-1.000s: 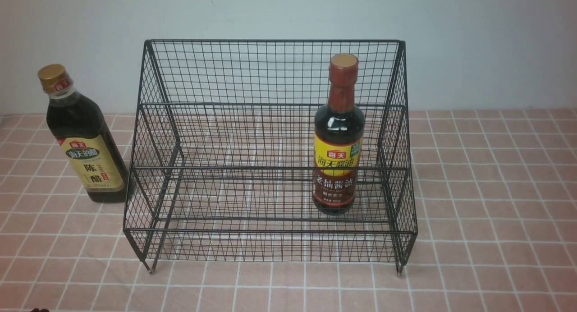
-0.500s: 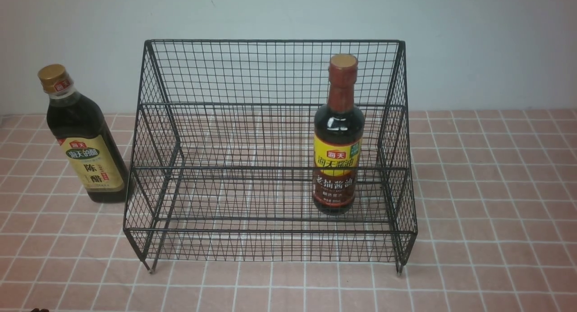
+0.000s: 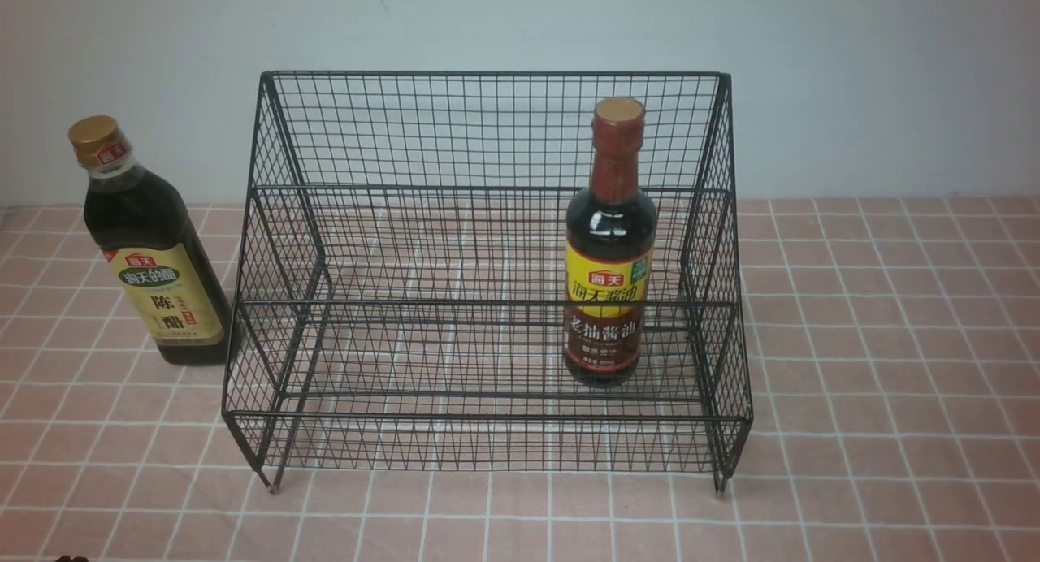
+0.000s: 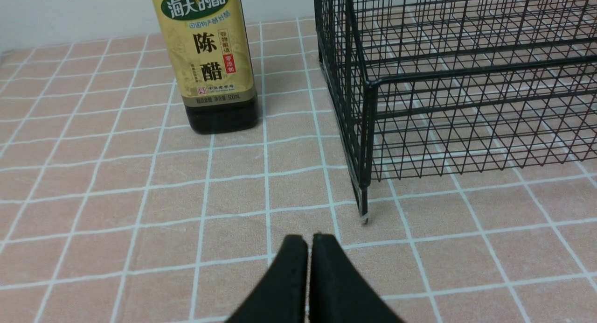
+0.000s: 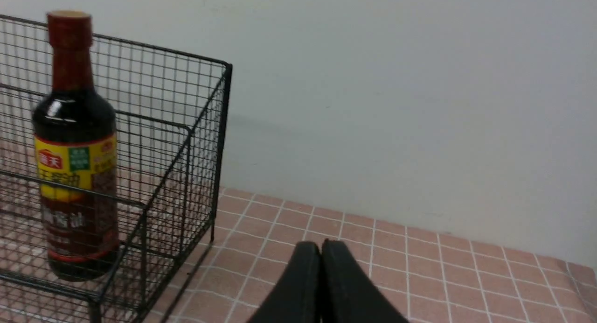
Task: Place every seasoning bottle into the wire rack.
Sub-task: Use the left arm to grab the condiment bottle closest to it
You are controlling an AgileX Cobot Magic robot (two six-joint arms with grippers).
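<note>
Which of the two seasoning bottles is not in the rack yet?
The gold-capped bottle with the beige label, standing on the tiles off the wire rack's left side. The reddish-necked bottle stands upright inside the rack.

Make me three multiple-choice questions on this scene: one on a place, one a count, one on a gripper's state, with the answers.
1. Where is the gold-cap bottle?
A) on the table, left of the rack
B) in the rack
C) on top of the rack

2. How many bottles stand in the rack?
A) none
B) one
C) two

3. The left gripper is:
A) open
B) shut on a bottle
C) shut, empty

Answers:
1 A: it stands on the tiles outside the rack's left side.
2 B: only the red-neck bottle is inside.
3 C: its fingers meet with nothing between.
</note>
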